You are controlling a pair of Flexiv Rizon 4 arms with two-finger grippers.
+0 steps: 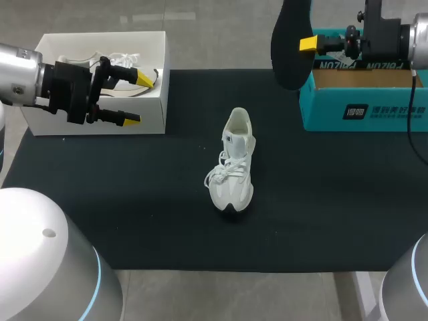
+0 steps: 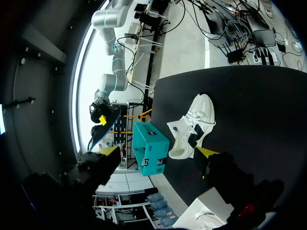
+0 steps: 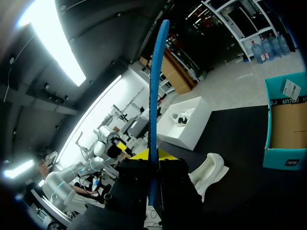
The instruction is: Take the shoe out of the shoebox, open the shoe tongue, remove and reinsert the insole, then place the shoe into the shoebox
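- Step in hand, as I judge it: the insole is out and reinserting it comes next; boxing the shoe is not yet done.
- The shoe point(image 1: 232, 170) stands on its sole in the middle of the head view, on the black mat point(image 1: 134, 207). Its toe points to the lower edge, its heel to the top, and its laces are loose. Nothing touches it.
- The right gripper point(image 1: 304, 44) is at the upper right of the head view, clamped on the dark insole point(image 1: 289, 50). The insole hangs high above the mat, beside the teal box point(image 1: 374, 110). In the right wrist view it stands edge-on between the fingers, with the shoe ahead and below.
- The left gripper point(image 1: 137, 98) is at the upper left, its fingers spread wide and holding nothing. It is in front of the white box point(image 1: 152, 114), which holds another shoe. It is well apart from the shoe on the mat.
- The next move calls for bringing the insole down to the shoe's mouth, lined up with the shoe's length. It should probably go in tilted, so that one end slides under the tongue toward the toe.
- The shoe stands free and looks light, so it may tip or slide under the push. The left gripper would do well to steady its heel or hold the tongue back.
- The teal box looks empty inside, so it seems the likely place for the shoe afterwards, though I cannot be sure.
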